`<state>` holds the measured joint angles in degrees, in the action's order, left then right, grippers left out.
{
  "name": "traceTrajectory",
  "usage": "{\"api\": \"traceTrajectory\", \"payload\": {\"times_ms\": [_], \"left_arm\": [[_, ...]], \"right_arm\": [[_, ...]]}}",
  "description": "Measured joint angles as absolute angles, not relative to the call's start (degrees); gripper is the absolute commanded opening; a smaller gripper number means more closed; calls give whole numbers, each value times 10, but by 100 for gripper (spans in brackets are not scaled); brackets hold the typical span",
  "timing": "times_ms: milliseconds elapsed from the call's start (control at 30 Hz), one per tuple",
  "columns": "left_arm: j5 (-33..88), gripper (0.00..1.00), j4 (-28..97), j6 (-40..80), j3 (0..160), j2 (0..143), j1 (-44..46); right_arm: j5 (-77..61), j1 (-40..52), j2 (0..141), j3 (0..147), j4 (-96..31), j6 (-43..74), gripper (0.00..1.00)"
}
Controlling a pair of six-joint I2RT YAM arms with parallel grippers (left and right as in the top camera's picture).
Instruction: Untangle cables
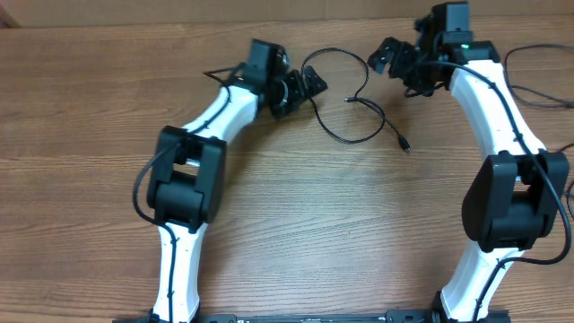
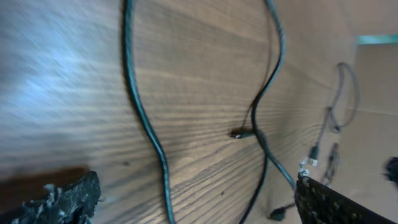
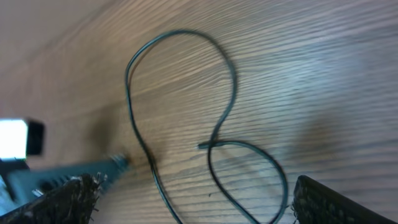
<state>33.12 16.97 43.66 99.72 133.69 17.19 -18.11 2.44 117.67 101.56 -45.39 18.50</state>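
Note:
One thin black cable lies on the wooden table between my two arms. It curls into an upper loop and a lower loop, and its tail ends in a small plug. My left gripper is open at the cable's left end. In the left wrist view its fingers stand wide apart over a strand that rests on the wood. My right gripper hovers open just right of the upper loop. In the right wrist view the loops and a plug end lie below its gripper, untouched.
Another thin dark cord loops at the table's far right edge, beside the right arm. The left arm angles in from the lower left. Bare wood table fills the front.

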Motion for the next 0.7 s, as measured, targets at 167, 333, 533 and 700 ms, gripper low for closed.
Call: {"api": "traceTrajectory", "payload": {"times_ms": [167, 333, 533, 700], "left_arm": [[316, 100, 237, 388, 1000, 1303, 119], [174, 100, 340, 330, 1000, 1204, 102], [3, 100, 441, 304, 1005, 1063, 112], [-100, 99, 481, 296, 1007, 981, 112]], "right_arm": [[-132, 58, 1177, 1016, -441, 126, 100], [-79, 74, 1183, 1016, -431, 101, 100], [-55, 73, 1201, 1016, -434, 91, 100], [-52, 72, 1204, 1011, -443, 89, 100]]}}
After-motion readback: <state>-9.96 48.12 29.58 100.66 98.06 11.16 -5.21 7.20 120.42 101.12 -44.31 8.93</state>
